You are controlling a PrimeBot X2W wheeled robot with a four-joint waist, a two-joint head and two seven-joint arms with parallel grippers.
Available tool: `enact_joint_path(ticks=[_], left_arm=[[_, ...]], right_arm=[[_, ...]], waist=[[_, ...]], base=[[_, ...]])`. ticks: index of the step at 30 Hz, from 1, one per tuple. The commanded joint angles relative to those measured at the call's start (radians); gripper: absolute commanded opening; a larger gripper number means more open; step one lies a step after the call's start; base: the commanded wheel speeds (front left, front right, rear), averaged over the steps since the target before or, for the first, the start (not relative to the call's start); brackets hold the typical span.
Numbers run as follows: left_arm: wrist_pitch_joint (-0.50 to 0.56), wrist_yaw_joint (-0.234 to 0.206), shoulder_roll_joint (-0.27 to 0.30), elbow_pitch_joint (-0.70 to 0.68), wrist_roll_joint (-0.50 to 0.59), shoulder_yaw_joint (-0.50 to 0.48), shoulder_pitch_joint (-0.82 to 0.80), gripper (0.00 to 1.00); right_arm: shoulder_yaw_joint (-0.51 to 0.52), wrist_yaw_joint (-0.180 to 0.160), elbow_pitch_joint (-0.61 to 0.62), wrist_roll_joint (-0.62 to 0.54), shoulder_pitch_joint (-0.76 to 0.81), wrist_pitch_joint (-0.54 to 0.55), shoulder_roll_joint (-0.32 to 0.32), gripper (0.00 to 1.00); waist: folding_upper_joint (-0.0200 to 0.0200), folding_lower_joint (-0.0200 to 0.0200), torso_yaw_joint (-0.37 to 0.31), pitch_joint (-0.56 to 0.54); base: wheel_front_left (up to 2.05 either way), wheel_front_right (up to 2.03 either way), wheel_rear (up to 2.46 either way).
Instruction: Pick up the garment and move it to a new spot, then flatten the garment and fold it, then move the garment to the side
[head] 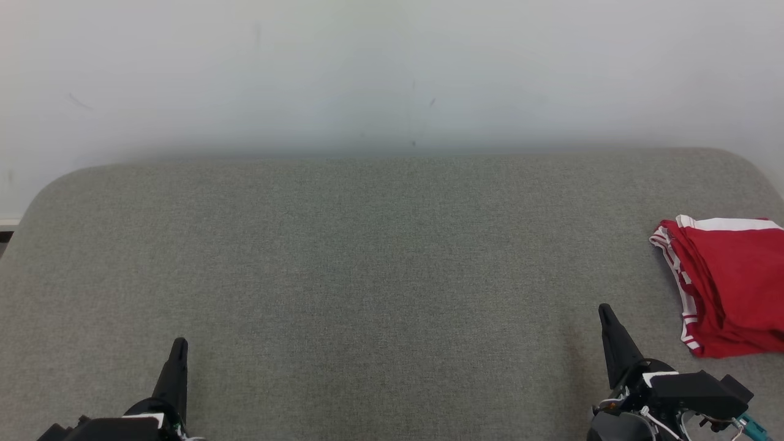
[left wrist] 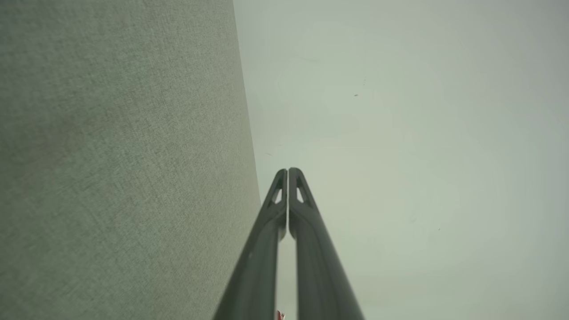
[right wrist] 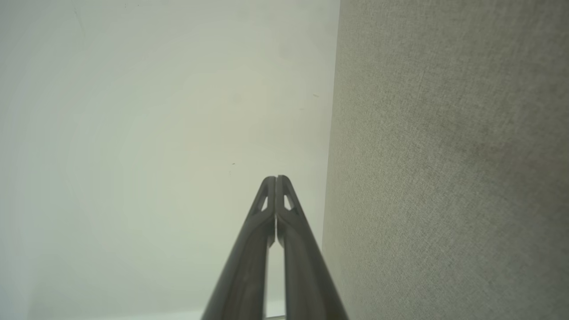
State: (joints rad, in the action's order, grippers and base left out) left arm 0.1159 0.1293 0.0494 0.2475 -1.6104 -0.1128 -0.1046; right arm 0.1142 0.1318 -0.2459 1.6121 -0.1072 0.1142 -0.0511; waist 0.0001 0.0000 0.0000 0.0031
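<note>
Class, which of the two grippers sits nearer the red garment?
The right gripper: the red garment lies beside it, while the left gripper sits far across the grey surface.

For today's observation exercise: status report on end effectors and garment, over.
Left end effector shut, empty. Right end effector shut, empty. Folded red cloth garment, white trim, on grey fabric surface, far right. No obstruction.
</note>
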Motion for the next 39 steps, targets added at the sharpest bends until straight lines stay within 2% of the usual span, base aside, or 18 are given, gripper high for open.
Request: enact_joint_path(ticks=[1,39], left_arm=[[0.000,0.004,0.002,-0.004,-0.005,-0.004,-0.010,0.00],[0.000,0.004,0.001,-0.004,-0.005,-0.003,-0.010,0.00]], right_arm=[[0.000,-0.002,0.003,0.001,-0.004,0.002,0.002,0.00],[0.000,-0.002,0.002,0.002,-0.004,0.002,0.002,0.00]], waist=[[-0.0001,0.0000,0.000,0.000],[-0.0001,0.0000,0.000,0.000]], base=[[0.00,0.00,0.00],[0.00,0.00,0.00]])
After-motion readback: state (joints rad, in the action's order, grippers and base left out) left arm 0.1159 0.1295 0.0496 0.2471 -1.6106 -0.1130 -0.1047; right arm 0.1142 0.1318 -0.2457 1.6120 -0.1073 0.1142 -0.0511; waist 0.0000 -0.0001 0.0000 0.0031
